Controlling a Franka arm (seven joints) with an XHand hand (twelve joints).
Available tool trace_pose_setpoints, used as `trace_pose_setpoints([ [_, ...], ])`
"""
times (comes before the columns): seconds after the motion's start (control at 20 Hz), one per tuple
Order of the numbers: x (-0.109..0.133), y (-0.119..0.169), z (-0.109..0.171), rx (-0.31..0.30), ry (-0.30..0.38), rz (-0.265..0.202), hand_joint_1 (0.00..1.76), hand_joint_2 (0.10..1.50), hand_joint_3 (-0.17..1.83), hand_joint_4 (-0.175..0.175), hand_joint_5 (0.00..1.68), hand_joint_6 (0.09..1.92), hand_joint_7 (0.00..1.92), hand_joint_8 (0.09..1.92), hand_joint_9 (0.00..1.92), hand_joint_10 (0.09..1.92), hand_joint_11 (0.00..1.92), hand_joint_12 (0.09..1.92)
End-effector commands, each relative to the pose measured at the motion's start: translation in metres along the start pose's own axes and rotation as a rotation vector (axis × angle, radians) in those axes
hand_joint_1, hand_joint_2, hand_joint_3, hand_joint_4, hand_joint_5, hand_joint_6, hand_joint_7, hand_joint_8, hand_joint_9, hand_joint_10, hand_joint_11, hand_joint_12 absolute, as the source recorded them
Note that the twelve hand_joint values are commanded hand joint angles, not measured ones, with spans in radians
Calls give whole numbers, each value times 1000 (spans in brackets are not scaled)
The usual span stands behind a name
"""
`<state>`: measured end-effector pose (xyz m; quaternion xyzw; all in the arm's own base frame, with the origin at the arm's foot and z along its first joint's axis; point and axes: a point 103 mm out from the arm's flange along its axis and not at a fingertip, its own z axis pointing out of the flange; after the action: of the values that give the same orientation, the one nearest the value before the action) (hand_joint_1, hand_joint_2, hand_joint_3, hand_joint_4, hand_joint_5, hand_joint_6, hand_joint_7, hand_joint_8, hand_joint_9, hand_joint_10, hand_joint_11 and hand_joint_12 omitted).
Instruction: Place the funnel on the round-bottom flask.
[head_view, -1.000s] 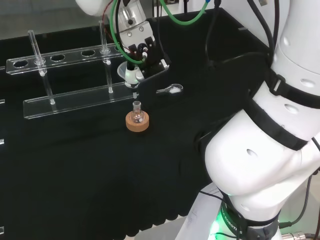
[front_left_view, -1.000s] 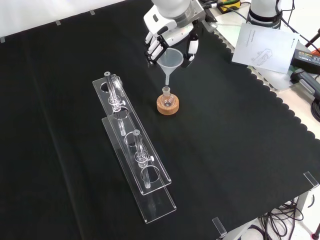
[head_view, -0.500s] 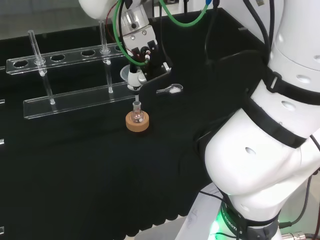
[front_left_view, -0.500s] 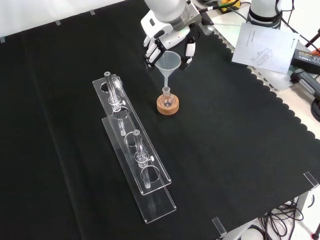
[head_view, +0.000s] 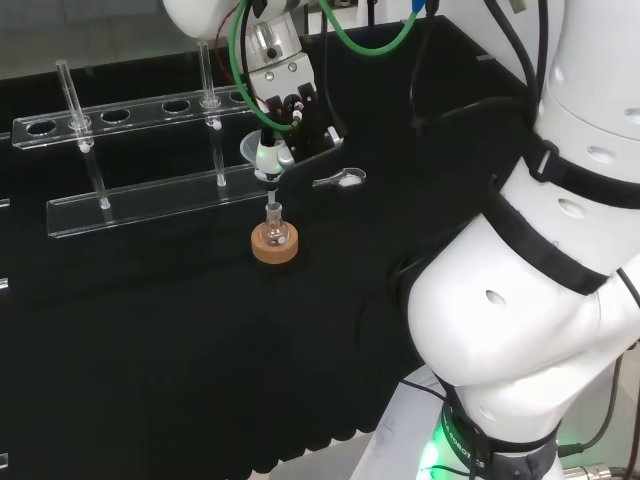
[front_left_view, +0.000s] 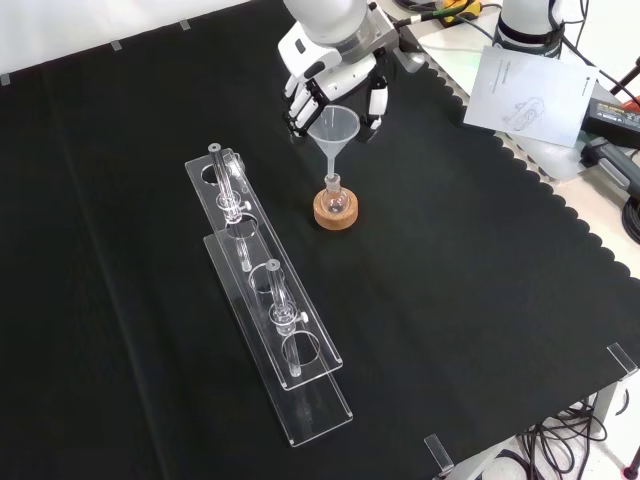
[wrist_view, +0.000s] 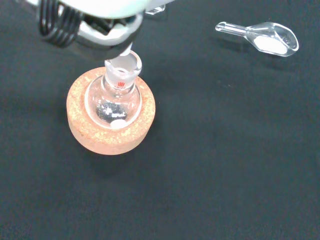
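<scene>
Hand (front_left_view: 335, 75) pinches funnel (front_left_view: 334, 130) over round-bottom flask (wrist_view: 117, 100) holding a white speck

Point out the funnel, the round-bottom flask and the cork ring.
funnel (front_left_view: 334, 127), front view, cone wall.
round-bottom flask (wrist_view: 114, 102), wrist view, bulb.
cork ring (wrist_view: 110, 141), wrist view, top face.

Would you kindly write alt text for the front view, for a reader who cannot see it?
A black and white robot hand holds a clear funnel upright, its stem right at the neck of a small round-bottom flask sitting in a cork ring on black cloth. A clear test-tube rack lies to the left.
</scene>
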<state>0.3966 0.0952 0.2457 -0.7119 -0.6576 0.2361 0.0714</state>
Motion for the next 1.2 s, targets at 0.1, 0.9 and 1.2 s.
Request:
trace_pose_setpoints([
  [0.1,-2,13,18,29,-12,-1,687,809,500,-48,683,700,751,728,1038,531,615,1246],
  [0.9,5,21,35,61,-12,-15,688,809,504,-48,683,700,748,729,1035,533,615,1246],
  [1.2,7,23,36,71,-14,-20,687,807,504,-50,672,695,726,725,1003,526,614,1244],
])
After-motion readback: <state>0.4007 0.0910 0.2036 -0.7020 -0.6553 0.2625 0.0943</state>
